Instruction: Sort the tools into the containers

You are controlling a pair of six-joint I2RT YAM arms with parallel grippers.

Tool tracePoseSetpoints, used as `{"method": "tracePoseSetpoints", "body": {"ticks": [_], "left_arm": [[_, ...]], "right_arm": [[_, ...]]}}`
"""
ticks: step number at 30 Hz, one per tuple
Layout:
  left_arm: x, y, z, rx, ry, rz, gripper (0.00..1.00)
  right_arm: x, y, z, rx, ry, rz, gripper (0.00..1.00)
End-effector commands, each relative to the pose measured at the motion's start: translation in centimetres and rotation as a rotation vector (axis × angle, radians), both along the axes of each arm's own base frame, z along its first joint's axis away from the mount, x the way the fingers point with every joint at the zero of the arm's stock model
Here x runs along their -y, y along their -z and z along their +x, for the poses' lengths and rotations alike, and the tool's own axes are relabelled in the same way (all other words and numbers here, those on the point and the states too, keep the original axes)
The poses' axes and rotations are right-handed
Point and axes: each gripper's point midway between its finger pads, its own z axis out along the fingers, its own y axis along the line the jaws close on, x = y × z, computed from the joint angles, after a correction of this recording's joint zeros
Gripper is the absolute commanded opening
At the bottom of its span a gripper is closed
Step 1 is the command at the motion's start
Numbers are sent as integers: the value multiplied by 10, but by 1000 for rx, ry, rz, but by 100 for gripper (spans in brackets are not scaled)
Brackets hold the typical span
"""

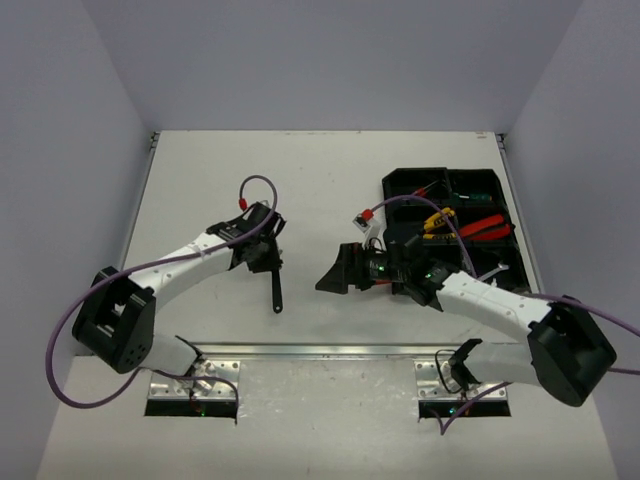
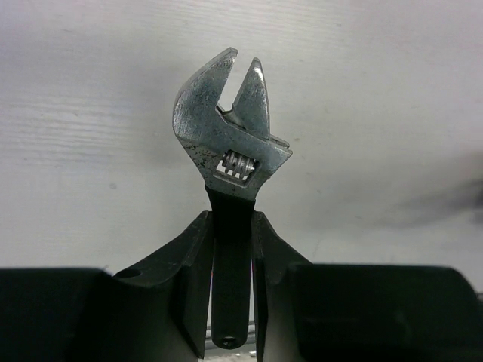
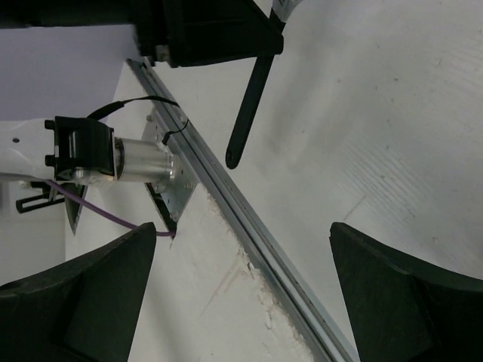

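Two arms of mine reach over the white table (image 1: 200, 180) in the top view. My left claw (image 1: 262, 258) sits left of the table's middle and pinches an adjustable wrench (image 1: 275, 290), whose black handle points toward the near edge. My right claw (image 1: 335, 270) stands spread wide just right of the middle, aimed at the wrench but apart from it. Behind it, by the far right corner, lies the black organiser tray (image 1: 440, 172), with yellow-handled pliers (image 1: 440, 220) and red-handled pliers (image 1: 485, 228) in its sections.

From my left wrist, the left claw (image 2: 230, 226) is pressed onto the wrench's black handle, a finger (image 2: 189, 279) on either side. The silver wrench (image 2: 226, 128) head juts out past the fingertips over bare table, its mouth partly open.

From my right wrist, the right claw (image 3: 241, 286) is wide apart with nothing between its fingers (image 3: 83, 294). Beyond them the wrench (image 3: 249, 105) handle hangs from the left claw (image 3: 204, 30), near the metal rail (image 3: 249, 211) at the near edge.
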Motion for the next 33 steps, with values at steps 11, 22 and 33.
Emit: {"method": "tracePoseSetpoints", "body": {"ticks": [11, 22, 33], "left_arm": [[66, -99, -4, 254, 43, -391, 0], [54, -118, -7, 320, 19, -384, 57], [-52, -211, 7, 603, -229, -4, 100]], "right_arm": [[-89, -28, 3, 8, -114, 236, 71], [-94, -9, 21, -64, 53, 165, 0], [-24, -19, 41, -159, 374, 138, 0]]}}
